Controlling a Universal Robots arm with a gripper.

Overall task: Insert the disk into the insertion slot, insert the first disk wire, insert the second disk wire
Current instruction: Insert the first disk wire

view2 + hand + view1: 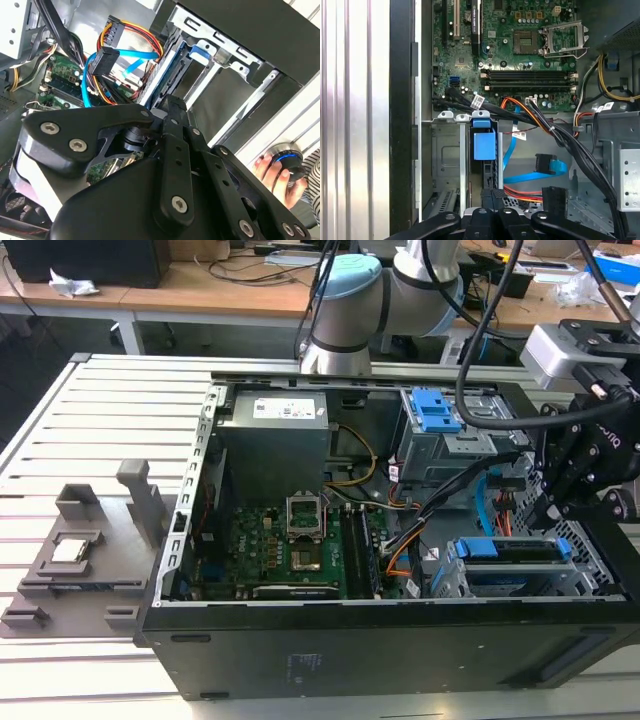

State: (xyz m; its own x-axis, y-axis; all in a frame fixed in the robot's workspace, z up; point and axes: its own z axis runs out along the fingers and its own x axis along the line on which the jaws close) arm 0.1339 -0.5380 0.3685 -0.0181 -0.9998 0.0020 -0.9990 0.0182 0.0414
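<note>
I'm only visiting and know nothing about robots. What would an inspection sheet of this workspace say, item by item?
Surface: slatted metal table carrying an open computer case.
Job's things: disk in its blue carrier sits in the insertion slot; second disk wire lies loose, its dark plug apart from the disk; first disk wire runs just beneath it.
Clutter: grey fixture holding a chip, on the exterior view's left.
Grippers: pincer hovers over the case's slot end.
Cables: black cable bundle crosses the case.
Surroundings: desks behind; a hand on a round blue-lit control.
</note>
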